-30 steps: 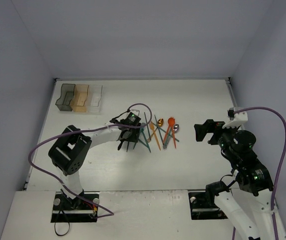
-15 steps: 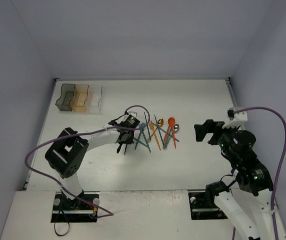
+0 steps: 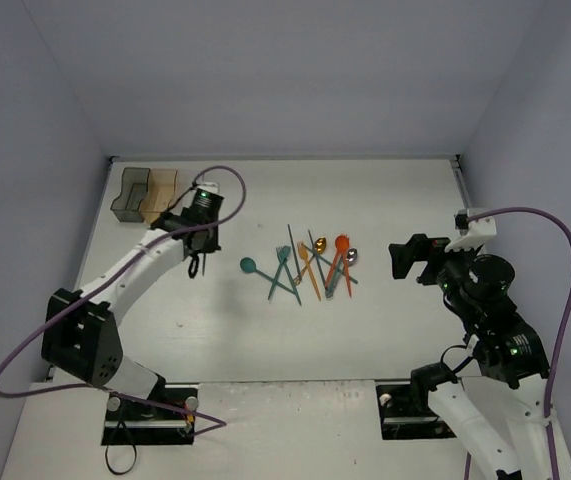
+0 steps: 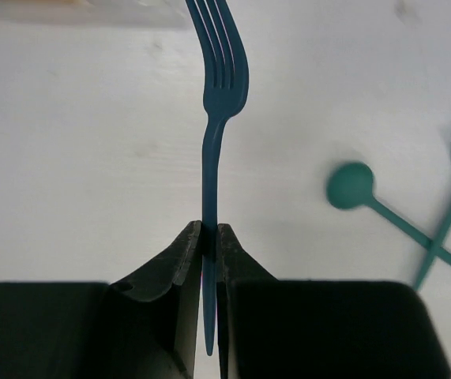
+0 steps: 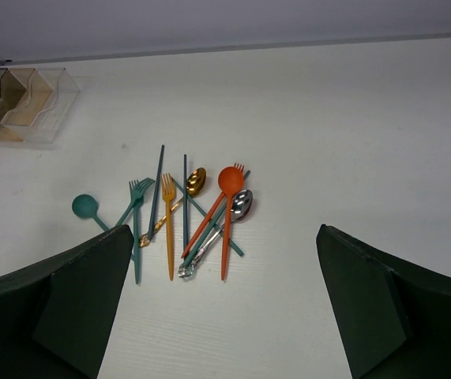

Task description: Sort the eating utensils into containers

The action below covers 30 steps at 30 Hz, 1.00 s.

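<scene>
My left gripper (image 3: 197, 240) is shut on the handle of a dark teal fork (image 4: 213, 103). It holds the fork just in front of the containers (image 3: 150, 196), tines towards them. The dark grey bin (image 3: 128, 194) and the amber bin (image 3: 159, 194) show; the clear one is mostly behind the arm. In the left wrist view the fingers (image 4: 179, 260) pinch the handle. The other eating utensils (image 3: 313, 264) lie in a loose pile at mid-table. My right gripper (image 3: 405, 260) is open and empty, right of the pile; its wrist view looks down on the pile (image 5: 186, 213).
A teal spoon (image 3: 248, 266) lies at the pile's left edge and also shows in the left wrist view (image 4: 350, 185). The bins sit at the table's back left corner (image 5: 20, 99). Walls close in the back, left and right sides.
My left arm has lifted the teal fork out of the pile and carried it left and back to just in front of the bins. The right arm has not moved.
</scene>
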### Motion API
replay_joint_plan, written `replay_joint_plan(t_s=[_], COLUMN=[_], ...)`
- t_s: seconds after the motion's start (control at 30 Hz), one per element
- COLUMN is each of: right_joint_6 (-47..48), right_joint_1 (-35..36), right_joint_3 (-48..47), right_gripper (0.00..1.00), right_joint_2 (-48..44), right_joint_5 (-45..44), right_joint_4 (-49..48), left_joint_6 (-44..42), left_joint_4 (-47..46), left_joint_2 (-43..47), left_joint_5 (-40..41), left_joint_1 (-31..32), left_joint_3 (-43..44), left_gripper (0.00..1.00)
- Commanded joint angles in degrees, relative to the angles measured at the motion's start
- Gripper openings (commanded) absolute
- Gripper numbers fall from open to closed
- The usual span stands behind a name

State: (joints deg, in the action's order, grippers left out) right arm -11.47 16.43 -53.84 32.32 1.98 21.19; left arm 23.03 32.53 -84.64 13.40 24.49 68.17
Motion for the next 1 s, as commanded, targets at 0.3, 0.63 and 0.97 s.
replay_joint_plan(t_s=[0.3,0.63,0.97], right_joint_6=[3.11,3.29,4.43], right_joint_1=[-0.23,-0.08,-0.08], right_joint_3=[-3.05,-3.55,-3.29], right_gripper=[1.0,1.0,1.0], right_joint_2=[3.25,7.75,10.46], right_joint_5=[0.83,-0.23,-1.53], right_joint_4=[-3.26,-3.19,-3.35], left_joint_6=[-33.68,-42.64,-44.1], left_joint_4=[2.63,3.22,3.49], left_joint_2=[-13.11,-28.79,-36.79], left_joint_5=[14.02,14.63,14.51], left_joint_1=[-22.65,-28.77,-30.03], left_joint_3=[27.21,38.96,43.64], left_gripper=[0.0,0.0,0.0])
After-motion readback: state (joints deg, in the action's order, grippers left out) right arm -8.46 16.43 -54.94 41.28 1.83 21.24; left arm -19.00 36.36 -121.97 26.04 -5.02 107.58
